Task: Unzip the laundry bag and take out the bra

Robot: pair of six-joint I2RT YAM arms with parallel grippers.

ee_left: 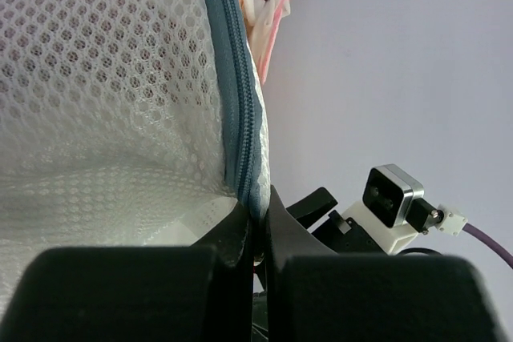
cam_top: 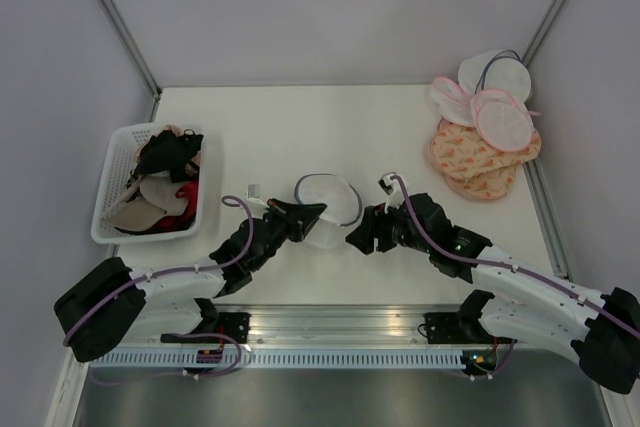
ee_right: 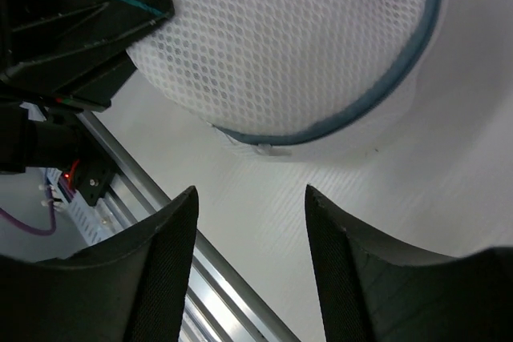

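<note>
The laundry bag (cam_top: 330, 199), round white mesh with a dark grey zipper rim (ee_left: 237, 102), is held up above mid-table between both arms. My left gripper (cam_top: 316, 214) is shut on the bag's rim at its near left side; in the left wrist view the zipper edge is pinched between the fingers (ee_left: 258, 199). My right gripper (cam_top: 356, 238) stands open just right of the bag, nothing between its fingers (ee_right: 250, 195). The bag's mesh (ee_right: 280, 38) and a small white tab (ee_right: 261, 148) on its rim lie ahead of them. The bra is hidden.
A white basket (cam_top: 112, 179) of garments stands at the left. A pile of pink-rimmed and peach patterned bags (cam_top: 486, 132) lies at the back right. An aluminium rail (cam_top: 330, 322) runs along the near table edge. A small pale camera mount on my left wrist sits left of the bag.
</note>
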